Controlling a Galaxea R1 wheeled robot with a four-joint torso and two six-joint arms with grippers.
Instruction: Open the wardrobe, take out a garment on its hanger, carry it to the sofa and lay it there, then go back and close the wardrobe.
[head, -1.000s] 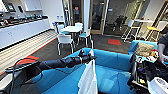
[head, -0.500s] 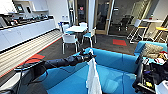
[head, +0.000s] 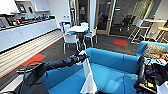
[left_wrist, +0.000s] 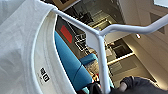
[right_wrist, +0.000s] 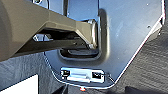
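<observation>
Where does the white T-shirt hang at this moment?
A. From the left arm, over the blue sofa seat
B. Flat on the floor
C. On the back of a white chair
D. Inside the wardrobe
A: the white T-shirt hangs from the left gripper above the blue sofa.

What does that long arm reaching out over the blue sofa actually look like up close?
The left arm is slim, black and jointed, like linked tubes, with thin dark cables looping near its base. It narrows toward the left gripper, also black. In the right wrist view, a dull grey-brown bar crosses a wide dark plate.
</observation>
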